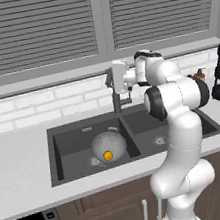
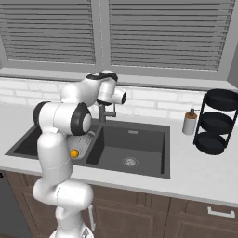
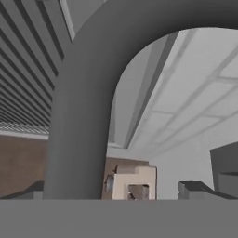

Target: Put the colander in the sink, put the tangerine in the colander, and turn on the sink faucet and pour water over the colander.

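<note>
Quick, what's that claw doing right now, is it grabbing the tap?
Claw: open, holding nothing; its fingertips stand either side of the sink faucet's curved spout without closing on it.

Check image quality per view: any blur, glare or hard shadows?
Left base view: flat even light, no glare, soft low-res edges on the colander and tangerine. Right base view: same flat render, sink basins uniformly dark. Hand view: sink faucet spout looms huge and soft-edged, close-up.
</note>
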Tool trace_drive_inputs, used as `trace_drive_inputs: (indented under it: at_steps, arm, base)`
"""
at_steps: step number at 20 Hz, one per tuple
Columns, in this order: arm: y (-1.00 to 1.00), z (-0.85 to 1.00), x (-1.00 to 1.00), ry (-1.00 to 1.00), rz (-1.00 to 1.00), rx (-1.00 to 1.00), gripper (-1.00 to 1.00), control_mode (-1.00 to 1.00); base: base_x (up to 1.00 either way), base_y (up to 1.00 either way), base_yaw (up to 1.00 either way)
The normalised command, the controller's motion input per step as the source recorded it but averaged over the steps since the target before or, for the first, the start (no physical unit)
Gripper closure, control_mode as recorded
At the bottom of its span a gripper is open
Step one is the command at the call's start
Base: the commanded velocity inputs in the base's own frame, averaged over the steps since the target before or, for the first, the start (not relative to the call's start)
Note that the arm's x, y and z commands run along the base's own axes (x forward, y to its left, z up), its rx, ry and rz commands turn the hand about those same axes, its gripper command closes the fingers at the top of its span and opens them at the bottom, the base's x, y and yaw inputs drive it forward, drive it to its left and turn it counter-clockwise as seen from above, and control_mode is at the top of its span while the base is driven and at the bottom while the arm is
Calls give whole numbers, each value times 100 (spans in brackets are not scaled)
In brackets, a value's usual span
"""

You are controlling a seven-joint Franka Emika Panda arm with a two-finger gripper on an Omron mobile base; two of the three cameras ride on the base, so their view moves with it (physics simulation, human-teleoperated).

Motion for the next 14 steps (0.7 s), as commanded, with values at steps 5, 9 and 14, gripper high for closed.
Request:
trace_drive_inputs:
  at_steps: [5, 9, 14]
  arm:
    - [18, -15, 22, 0, -4, -1, -100, -100]
    - [20, -12, 26, -1, -6, -1, -100, -100]
    - [24, -9, 30, -2, -9, -1, -100, -100]
  base:
    - [0, 0, 0]
    - [0, 0, 0]
    - [0, 0, 0]
